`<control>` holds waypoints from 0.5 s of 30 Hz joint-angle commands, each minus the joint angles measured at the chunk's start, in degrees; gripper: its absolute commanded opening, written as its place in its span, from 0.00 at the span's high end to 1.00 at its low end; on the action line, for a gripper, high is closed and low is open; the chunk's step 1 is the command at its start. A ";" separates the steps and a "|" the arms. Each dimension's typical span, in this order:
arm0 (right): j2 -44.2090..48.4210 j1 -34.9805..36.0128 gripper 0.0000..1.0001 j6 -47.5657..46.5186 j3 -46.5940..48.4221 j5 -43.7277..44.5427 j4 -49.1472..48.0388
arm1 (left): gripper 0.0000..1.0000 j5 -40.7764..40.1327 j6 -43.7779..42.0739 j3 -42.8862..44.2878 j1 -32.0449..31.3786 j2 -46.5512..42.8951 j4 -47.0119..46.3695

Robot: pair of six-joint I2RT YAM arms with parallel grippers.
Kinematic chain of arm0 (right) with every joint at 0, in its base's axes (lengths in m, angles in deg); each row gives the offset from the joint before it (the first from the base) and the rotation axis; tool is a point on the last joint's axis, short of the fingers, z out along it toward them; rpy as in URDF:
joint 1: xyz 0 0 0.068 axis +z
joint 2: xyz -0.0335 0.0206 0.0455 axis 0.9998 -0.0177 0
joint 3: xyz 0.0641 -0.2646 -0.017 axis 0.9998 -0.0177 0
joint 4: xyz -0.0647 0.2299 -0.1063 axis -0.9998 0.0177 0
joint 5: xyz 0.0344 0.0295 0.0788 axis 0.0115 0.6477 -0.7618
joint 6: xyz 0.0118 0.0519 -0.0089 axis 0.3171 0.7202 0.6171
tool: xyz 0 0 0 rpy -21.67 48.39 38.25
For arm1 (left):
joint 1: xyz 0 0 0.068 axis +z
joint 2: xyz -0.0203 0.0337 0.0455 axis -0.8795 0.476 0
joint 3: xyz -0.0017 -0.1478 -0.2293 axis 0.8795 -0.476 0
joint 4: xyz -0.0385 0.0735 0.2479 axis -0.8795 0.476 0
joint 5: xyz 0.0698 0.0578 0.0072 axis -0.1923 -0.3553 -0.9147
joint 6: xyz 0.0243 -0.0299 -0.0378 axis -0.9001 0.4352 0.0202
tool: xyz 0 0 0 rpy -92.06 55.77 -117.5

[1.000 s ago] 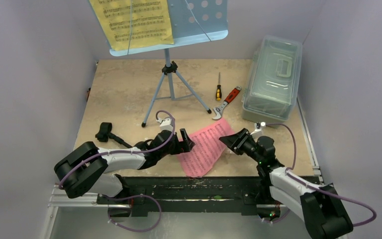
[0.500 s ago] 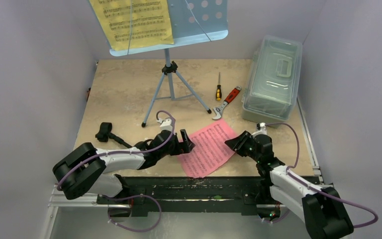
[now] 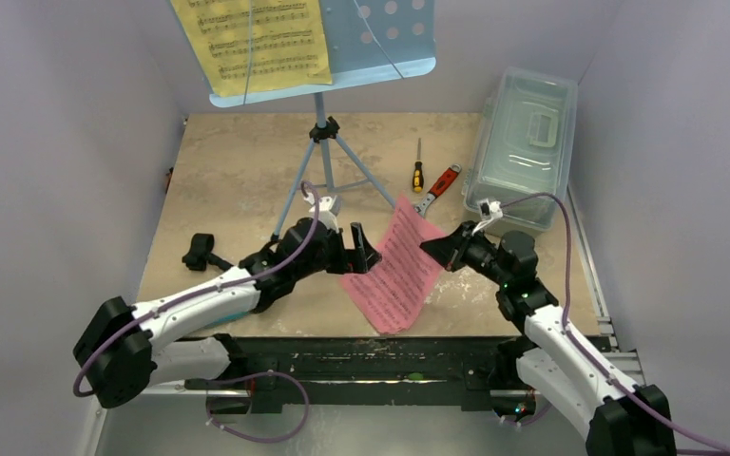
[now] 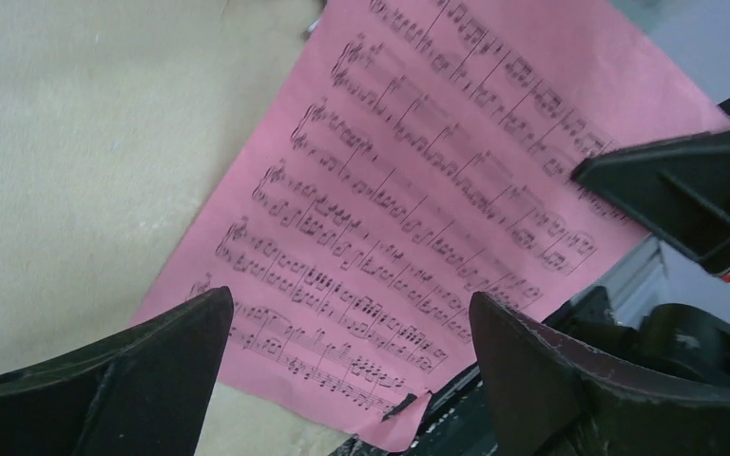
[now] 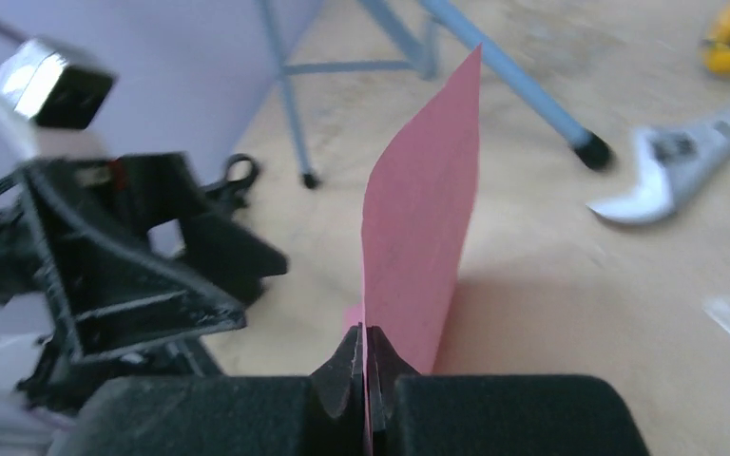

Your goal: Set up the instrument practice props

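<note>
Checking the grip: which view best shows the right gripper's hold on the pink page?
Right wrist: the right gripper is shut on the edge of the pink page, seen edge-on. Top external shows the page tilted up, the pinch too small to judge; left wrist shows mainly its printed face.

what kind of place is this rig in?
Looks like an enclosed lab test cell, not a music room: plain walls box in a small table, and a music stand shares it with a wrench and screwdriver.
</note>
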State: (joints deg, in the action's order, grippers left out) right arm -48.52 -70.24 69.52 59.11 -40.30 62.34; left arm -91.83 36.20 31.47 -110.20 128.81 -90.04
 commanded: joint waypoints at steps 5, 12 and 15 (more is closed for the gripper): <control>5.95 0.66 1.00 -5.57 14.12 -36.60 -0.82 | 0.03 17.01 -13.64 14.49 8.70 -12.74 10.36; 9.76 3.17 1.00 1.95 22.42 -46.62 -5.67 | 0.03 19.65 -22.48 25.49 8.72 -18.05 18.58; 11.14 3.20 1.00 1.86 26.81 -46.86 -3.44 | 0.01 22.47 -22.92 25.96 8.73 -21.27 18.58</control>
State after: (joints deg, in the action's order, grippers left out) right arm -39.10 -67.47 68.95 79.74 -81.81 59.98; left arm -74.45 17.84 55.45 -101.46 110.78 -74.98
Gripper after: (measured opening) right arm 0.005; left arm 0.977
